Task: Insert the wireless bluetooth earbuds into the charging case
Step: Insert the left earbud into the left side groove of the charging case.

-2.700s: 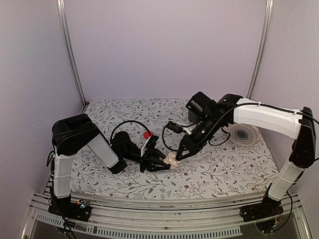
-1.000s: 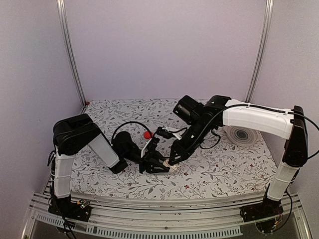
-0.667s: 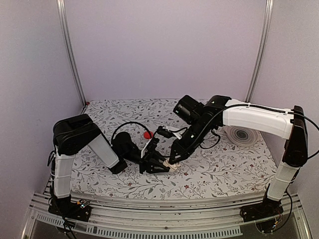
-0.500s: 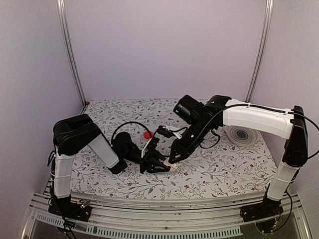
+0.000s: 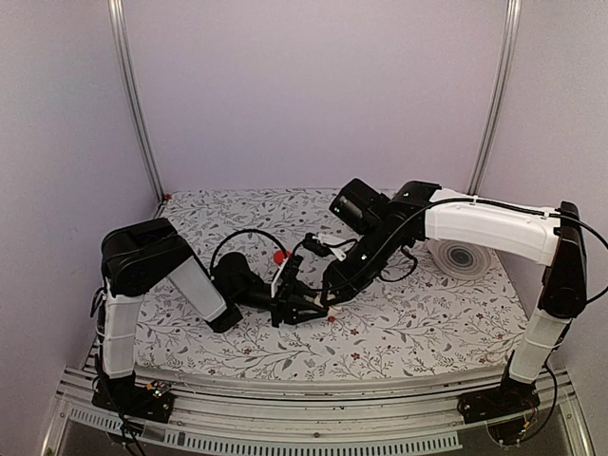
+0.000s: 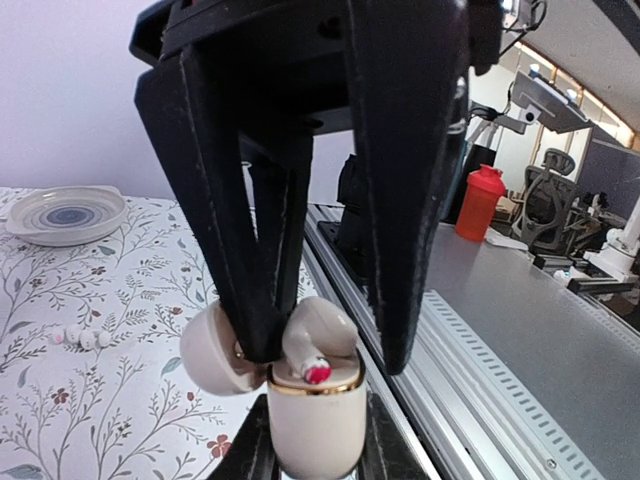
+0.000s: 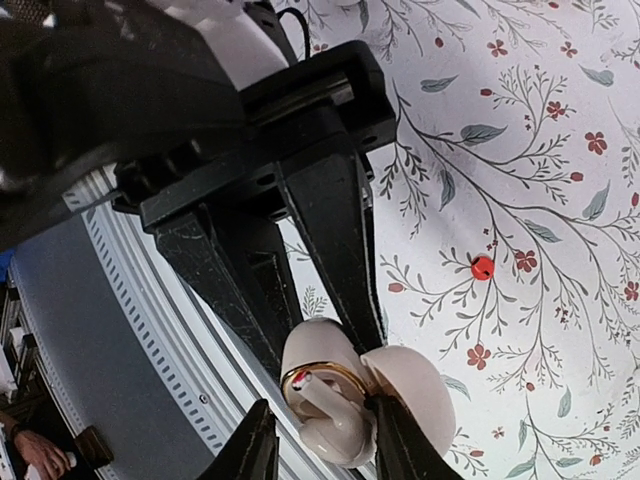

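Left wrist view: at the bottom centre of the frame the left gripper (image 6: 315,455) pinches the cream charging case (image 6: 312,430) upright by its sides. The lid (image 6: 212,352) is swung open to the left, so the case's mouth faces up for loading. One red-tipped earbud (image 6: 320,340) rests in the gold-rimmed mouth, apparently not fully seated. From the top of the frame the right gripper (image 6: 328,355) reaches down, fingers spread either side of the earbud, probably so it can settle in.

Table (image 5: 437,323), floral-print cloth over it. Ringed plate (image 5: 460,256) at far right. Red disc (image 5: 281,256) mid-table, well apart from plate. Tiny red bead (image 7: 483,267) on cloth.
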Robot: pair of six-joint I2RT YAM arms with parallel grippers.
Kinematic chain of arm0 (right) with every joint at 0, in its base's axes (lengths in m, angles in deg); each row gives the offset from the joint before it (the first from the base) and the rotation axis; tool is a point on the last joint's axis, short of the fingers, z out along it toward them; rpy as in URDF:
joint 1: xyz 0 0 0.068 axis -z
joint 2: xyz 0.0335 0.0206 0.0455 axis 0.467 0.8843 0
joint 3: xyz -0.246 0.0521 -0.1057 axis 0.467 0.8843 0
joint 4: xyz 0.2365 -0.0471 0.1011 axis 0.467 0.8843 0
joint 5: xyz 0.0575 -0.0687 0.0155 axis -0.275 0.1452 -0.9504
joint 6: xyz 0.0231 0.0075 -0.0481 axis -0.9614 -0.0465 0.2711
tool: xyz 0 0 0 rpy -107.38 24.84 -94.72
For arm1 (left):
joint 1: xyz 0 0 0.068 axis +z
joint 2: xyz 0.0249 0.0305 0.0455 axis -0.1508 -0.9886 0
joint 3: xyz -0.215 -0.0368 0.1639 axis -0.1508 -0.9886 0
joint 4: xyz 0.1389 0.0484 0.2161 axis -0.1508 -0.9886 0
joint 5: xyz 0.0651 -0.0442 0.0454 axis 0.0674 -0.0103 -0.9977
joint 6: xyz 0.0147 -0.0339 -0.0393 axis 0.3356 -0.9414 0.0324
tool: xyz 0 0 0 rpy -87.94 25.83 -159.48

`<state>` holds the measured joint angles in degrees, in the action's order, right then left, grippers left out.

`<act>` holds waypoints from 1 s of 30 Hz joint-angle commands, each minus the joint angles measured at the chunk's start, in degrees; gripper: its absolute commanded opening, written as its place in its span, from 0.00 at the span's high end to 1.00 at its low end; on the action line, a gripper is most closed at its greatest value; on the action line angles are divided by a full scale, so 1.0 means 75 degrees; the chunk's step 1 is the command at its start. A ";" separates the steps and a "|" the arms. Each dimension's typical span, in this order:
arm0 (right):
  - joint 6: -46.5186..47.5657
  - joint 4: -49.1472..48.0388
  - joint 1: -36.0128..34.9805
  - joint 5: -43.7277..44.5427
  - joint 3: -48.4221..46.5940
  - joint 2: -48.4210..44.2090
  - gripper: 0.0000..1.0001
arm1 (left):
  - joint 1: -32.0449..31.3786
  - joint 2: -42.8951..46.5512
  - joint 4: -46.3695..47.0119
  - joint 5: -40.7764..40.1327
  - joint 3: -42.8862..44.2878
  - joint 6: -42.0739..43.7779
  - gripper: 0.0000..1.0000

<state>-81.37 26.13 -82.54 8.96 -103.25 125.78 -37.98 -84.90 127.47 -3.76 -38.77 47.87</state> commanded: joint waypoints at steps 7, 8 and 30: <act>-0.0937 -0.0895 0.0016 0.0836 0.0089 -0.0479 0.56 | -0.0065 0.0220 0.1743 -0.1086 -0.0193 0.0420 1.00; -0.0996 -0.0989 0.0016 0.0846 0.0148 -0.0526 0.55 | -0.0061 0.0246 0.1781 -0.1157 -0.0205 0.0467 1.00; -0.1432 -0.3790 0.0017 0.1079 0.2454 -0.2687 0.64 | 0.0015 0.0460 0.2362 -0.1589 -0.0163 0.0156 1.00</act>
<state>-92.57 7.49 -82.54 17.09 -89.50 110.99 -38.00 -83.98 127.66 -15.04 -40.36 50.49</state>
